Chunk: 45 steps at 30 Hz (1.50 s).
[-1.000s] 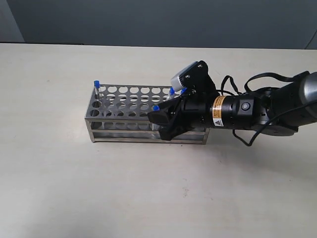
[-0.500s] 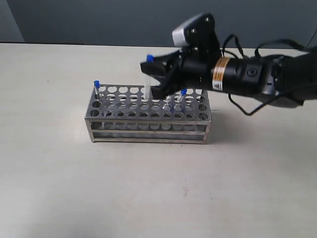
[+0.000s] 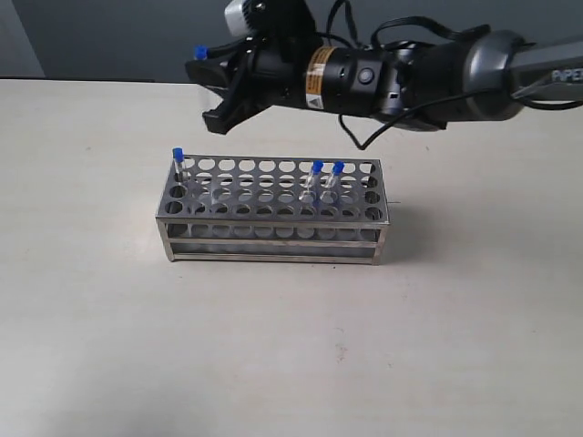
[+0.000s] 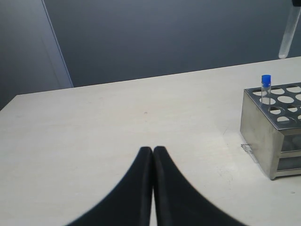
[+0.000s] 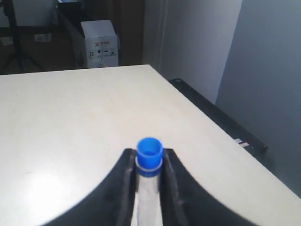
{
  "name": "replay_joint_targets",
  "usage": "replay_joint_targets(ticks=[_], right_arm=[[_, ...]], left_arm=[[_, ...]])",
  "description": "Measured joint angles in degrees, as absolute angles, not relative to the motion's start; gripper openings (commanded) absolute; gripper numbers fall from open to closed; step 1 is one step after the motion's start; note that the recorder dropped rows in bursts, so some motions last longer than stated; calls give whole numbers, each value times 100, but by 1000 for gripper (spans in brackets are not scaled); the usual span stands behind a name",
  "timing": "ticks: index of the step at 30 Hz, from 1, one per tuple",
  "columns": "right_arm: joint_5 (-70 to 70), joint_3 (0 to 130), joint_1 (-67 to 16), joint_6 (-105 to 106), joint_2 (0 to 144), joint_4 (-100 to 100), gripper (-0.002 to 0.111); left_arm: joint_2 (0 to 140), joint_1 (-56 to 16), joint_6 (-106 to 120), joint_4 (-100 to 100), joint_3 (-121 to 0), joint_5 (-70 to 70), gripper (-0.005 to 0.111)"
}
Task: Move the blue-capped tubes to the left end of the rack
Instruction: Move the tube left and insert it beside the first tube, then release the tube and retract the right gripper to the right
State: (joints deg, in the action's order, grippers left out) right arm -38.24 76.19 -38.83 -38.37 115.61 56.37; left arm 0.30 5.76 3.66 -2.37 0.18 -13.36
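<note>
The steel rack (image 3: 273,238) stands mid-table. One blue-capped tube (image 3: 178,164) stands in its left end, and two more (image 3: 315,175) (image 3: 336,174) stand right of the middle. My right gripper (image 3: 202,91) hangs high behind the rack's left part, shut on a fourth blue-capped tube (image 3: 199,53). In the right wrist view that tube (image 5: 149,151) sits clamped between the fingers (image 5: 126,174) of the gripper (image 5: 149,159). My left gripper (image 4: 153,150) is shut and empty, high over the table, well away from the rack (image 4: 256,127) and its end tube (image 4: 266,89). The held tube's bottom (image 4: 288,33) shows above.
The rack stands on a beige table (image 3: 109,319) with a dark wall behind. In the right wrist view the table edge (image 5: 221,117) runs close by, and a cardboard box (image 5: 99,43) stands beyond it.
My right gripper has pulled a blue-capped tube out of the rack's right-middle part, lifted it, and carried it up and to the left. The left gripper is only seen now.
</note>
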Motion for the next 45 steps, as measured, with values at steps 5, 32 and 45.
replay_joint_targets(ticks=[5, 32, 45], right_arm=[[-3797, 7983, -4070, -3894, 11970, 5663, -1], [-3506, 8179, -4221, -4097, 12559, 5915, -1], [-3445, 8179, -4231, -4111, 12670, 5853, 34]], left_arm=[[30, 576, 366, -237, 18, -1336, 1], [30, 576, 366, -237, 18, -1336, 1], [30, 576, 366, -237, 18, -1336, 1]])
